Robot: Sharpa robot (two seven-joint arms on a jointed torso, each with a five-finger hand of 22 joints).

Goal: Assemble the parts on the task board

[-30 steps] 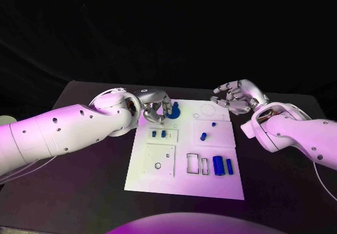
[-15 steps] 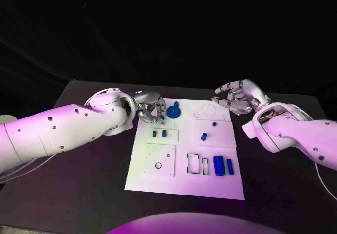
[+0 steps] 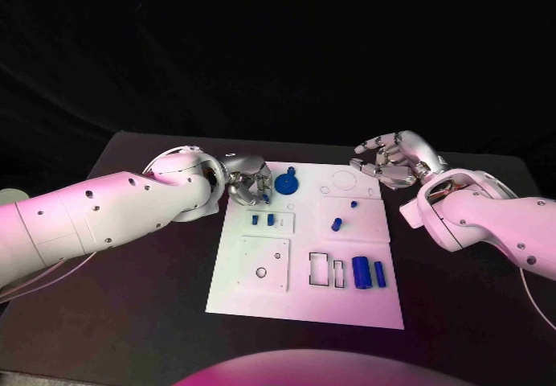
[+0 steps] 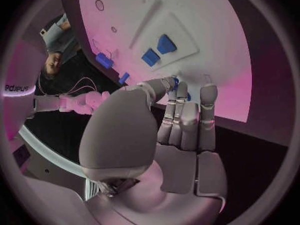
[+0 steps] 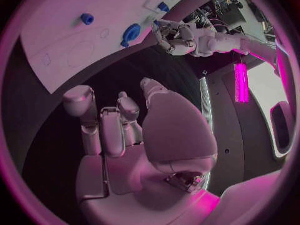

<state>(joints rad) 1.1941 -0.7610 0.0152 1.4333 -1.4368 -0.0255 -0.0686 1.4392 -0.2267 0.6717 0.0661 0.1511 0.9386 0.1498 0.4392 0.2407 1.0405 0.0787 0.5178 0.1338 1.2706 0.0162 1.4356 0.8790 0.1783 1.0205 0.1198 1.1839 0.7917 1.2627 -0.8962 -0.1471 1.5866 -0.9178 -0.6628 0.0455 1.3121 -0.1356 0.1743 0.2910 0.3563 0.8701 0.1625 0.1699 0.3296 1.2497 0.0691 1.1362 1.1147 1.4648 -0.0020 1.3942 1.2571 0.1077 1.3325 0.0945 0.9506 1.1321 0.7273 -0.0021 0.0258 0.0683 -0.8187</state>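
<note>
Left hand (image 3: 247, 186), fingers curled together holding a small blue peg in head view, hovers at the task board (image 3: 304, 297) edge, round blue part (image 3: 286, 184) just beside it. Right hand (image 3: 394, 161) hangs spread, empty. Left wrist view: fingertips (image 4: 177, 87) curl near two small blue parts (image 4: 158, 50).

Robot lab: black table (image 3: 139, 265), dark backdrop, white task board (image 3: 348, 301).

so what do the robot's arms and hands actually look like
Both arms are smooth, rounded white shells dotted with small dark screw holes. The left hand and right hand are silver metal with segmented fingers and broad palm plates. A thin pale cable trails under each arm.
</note>
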